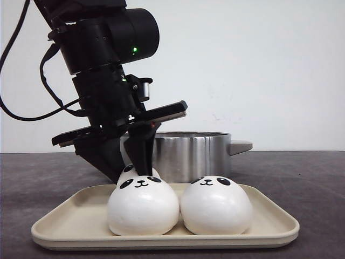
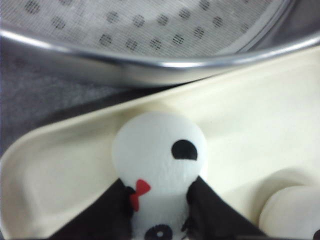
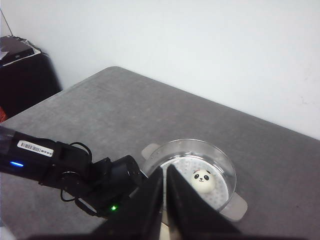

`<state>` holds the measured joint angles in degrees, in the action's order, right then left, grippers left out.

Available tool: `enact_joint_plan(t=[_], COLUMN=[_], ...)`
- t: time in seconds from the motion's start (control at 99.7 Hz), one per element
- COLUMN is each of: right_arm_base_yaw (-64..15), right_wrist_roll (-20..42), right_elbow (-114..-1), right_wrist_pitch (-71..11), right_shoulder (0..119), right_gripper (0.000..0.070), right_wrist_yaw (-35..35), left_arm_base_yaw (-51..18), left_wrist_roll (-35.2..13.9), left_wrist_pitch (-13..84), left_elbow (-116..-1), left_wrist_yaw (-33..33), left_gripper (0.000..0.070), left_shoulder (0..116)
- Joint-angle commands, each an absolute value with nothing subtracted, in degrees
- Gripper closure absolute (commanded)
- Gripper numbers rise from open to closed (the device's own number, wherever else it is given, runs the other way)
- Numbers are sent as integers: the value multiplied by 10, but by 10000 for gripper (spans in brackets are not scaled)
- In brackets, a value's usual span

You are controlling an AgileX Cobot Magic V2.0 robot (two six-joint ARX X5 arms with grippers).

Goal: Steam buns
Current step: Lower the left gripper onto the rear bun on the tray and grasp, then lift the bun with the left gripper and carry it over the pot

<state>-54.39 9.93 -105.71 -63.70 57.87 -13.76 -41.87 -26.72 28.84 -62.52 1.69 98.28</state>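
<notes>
- Three panda buns (image 1: 143, 208) are sitting on the cream tray (image 1: 54, 229); my left gripper (image 2: 160, 212) is clasping the rear one (image 2: 160, 162).
- One bun (image 3: 202, 180) is lying inside the steel steamer pot (image 3: 225, 167).
- My right gripper's (image 3: 165, 192) fingers are pressing nearly together, empty.

Blk left arm (image 1: 102, 59) w/ green LED, blk cables, barcode sticker.

A plain white wall (image 1: 269, 65) rises behind the grey table (image 3: 125, 110); a dark cabinet (image 3: 22, 75) stands beside the table.
</notes>
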Motion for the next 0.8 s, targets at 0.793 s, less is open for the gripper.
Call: enact_joint_plan(t=[0.793], right_arm_base_yaw=[-551], right_wrist_roll=[111], right_elbow=[-1069], right_wrist_pitch=[-626], right_shoulder=[583], right_gripper=[699], right_wrist_yaw=[-140], left_arm_base_yaw=[-428], left_wrist_roll=[-209], left_wrist_pitch=[252], left_elbow=[-668], left_wrist_yaw=[4], left_gripper=[700], left_shoulder=[784])
